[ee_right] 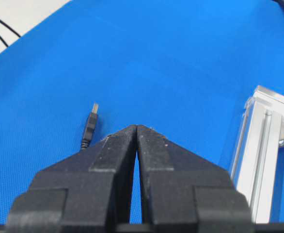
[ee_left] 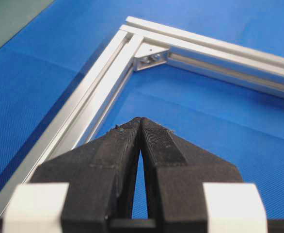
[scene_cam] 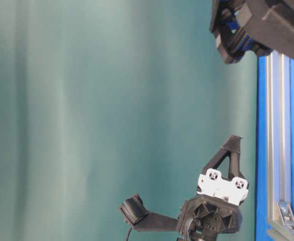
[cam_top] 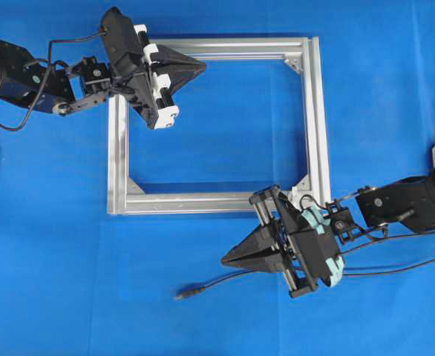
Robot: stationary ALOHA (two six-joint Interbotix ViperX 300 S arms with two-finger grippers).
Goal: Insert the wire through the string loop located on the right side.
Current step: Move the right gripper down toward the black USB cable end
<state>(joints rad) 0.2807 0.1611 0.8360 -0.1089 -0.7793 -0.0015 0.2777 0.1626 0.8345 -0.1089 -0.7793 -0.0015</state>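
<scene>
On the left of the overhead view, the left hand (cam_top: 200, 67) hangs over the top-left part of the silver frame (cam_top: 318, 126), its tip pointing right along the top bar. Its fingers (ee_left: 125, 145) are pressed together with nothing between them; in its wrist view a frame corner bracket (ee_left: 149, 56) lies ahead of the tip.

The frame lies flat on the blue bench (cam_top: 54, 259), a square of aluminium bars.

Lower down, the wire (cam_top: 217, 283) lies on the bench below the frame's bottom bar, its plug tip (cam_top: 182, 294) pointing left, well apart from the frame. The wire runs right and passes under the right hand (cam_top: 226, 260), which points left just below the frame's bottom-right corner. Its fingers (ee_right: 115, 150) are also together and empty; the plug (ee_right: 89, 127) sits just ahead and left of them.

The string loop is too small to make out in any view.
</scene>
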